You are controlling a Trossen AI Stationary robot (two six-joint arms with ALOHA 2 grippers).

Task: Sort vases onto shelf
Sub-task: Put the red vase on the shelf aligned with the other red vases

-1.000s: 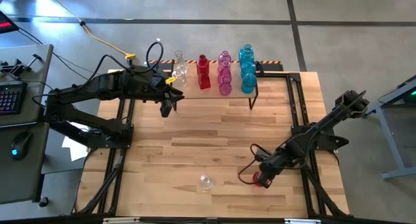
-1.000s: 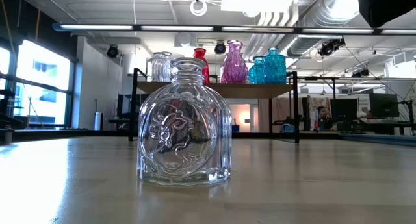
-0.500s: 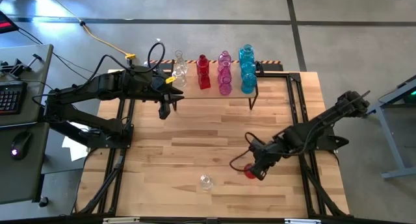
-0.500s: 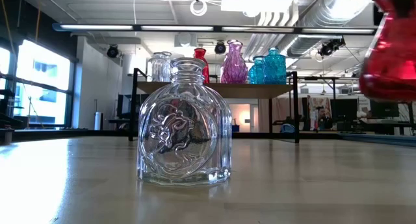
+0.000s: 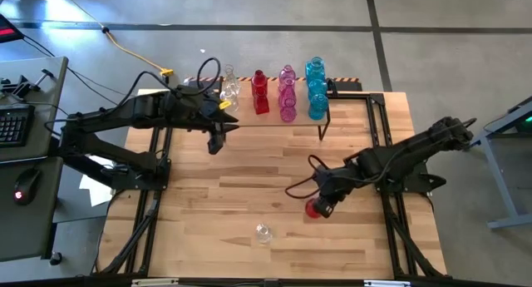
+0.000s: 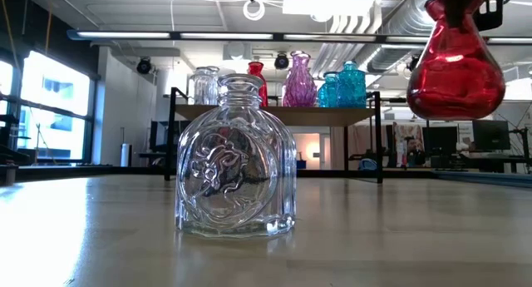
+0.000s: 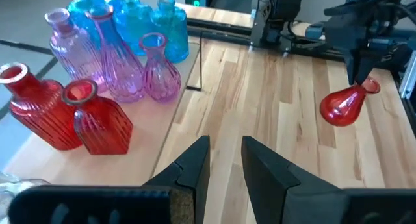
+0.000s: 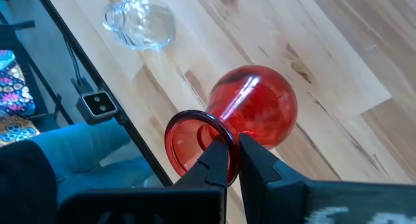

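Observation:
A red bulbous vase [image 6: 455, 75] hangs over the table's near right part with my right gripper [image 8: 237, 162] shut on it. A clear vase [image 5: 263, 233] stands on its base on the tabletop near the front edge. The shelf [image 6: 274, 114] at the far edge carries clear [image 5: 229, 87], red [image 5: 260, 91], pink [image 5: 288, 94] and blue [image 5: 316, 89] vases standing in rows. In front of the shelf's left end, above the table, my left gripper [image 7: 226, 165] is open by a narrow gap with nothing in it. My right gripper pinches the red vase at its flared lip, where the lip meets the neck [image 8: 224, 136], between its two fingers. The fingers come slanting down from the table's right. The vase is lifted clear of the table, with its round body [image 8: 260, 107] hanging below the fingers.
Black frame rails [image 5: 384, 154] and cables run along the table's left and right sides. A side desk with a keyboard [image 5: 10, 125] and a mouse stands left of the table. Bare wood [image 5: 266, 175] lies between the shelf and the clear vase.
My right gripper has risen and gone toward the table's left and far edge, keeping shut. The red vase, down at the tabletop a second ago, now hangs clear above it, neck up.

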